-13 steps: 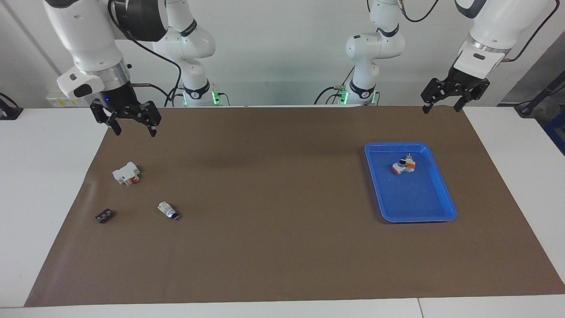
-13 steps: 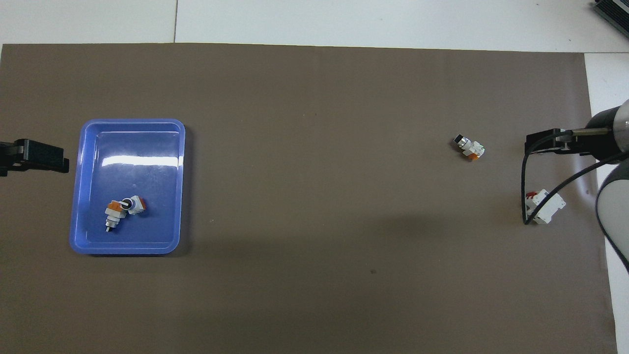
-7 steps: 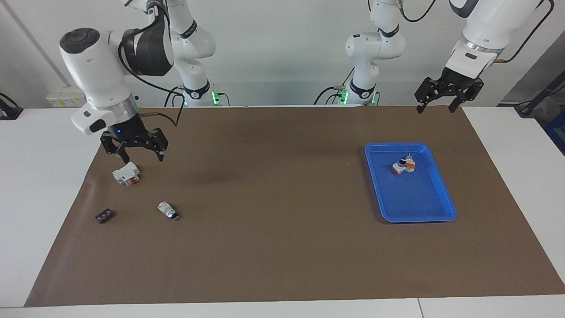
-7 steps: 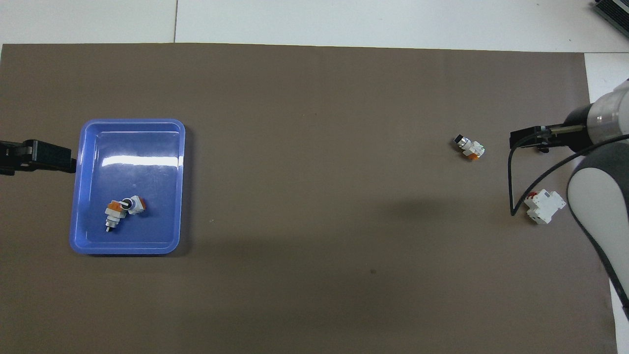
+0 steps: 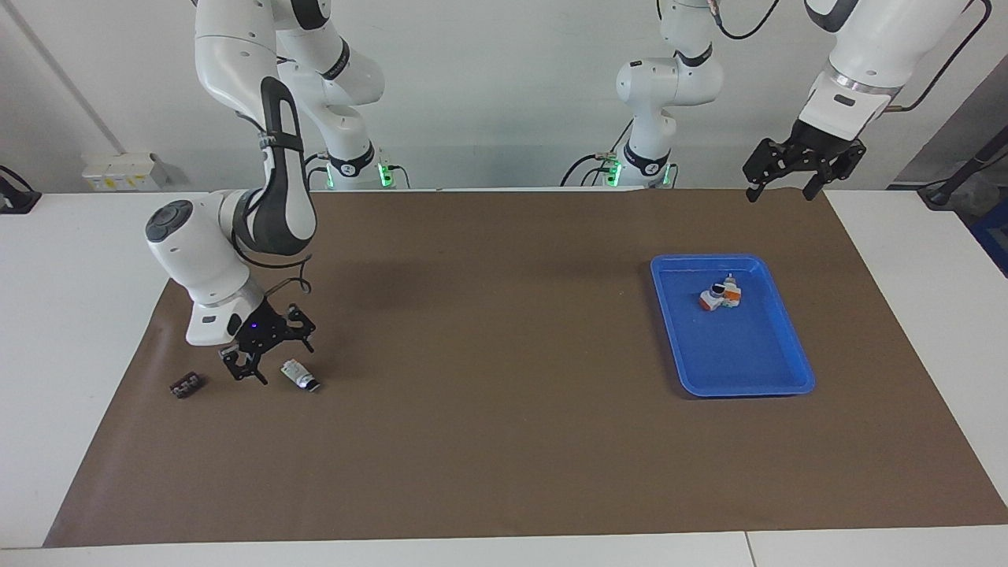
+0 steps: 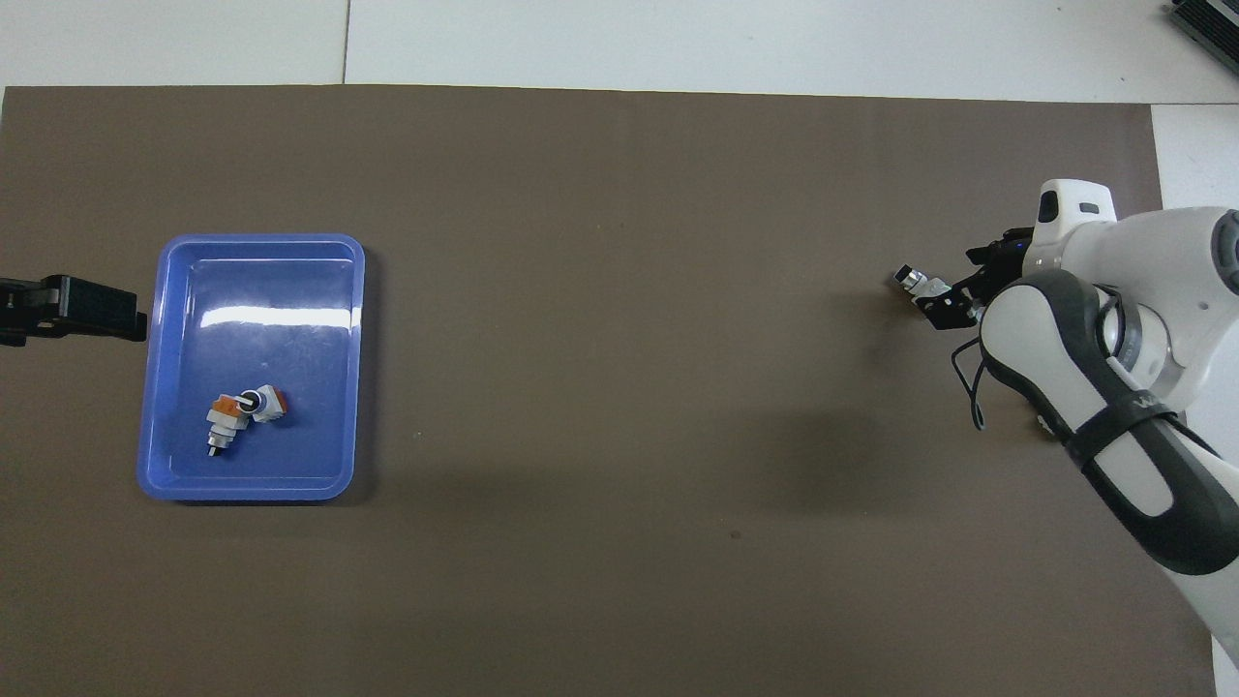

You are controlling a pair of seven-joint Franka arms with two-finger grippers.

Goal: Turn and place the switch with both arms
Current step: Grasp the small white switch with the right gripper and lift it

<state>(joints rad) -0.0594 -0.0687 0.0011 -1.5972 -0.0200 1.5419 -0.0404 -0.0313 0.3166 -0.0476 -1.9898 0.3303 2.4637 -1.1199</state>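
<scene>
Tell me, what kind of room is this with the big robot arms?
Probably a robot lab. Two white arms stand at a table with a brown mat, a blue tray holding small parts, and the right gripper down by a little switch.

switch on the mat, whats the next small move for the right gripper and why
Probably a short shift over the switch, then down to close on it. The right gripper hangs open just beside the switch, not yet around it, while the left gripper waits up near the blue tray.
</scene>
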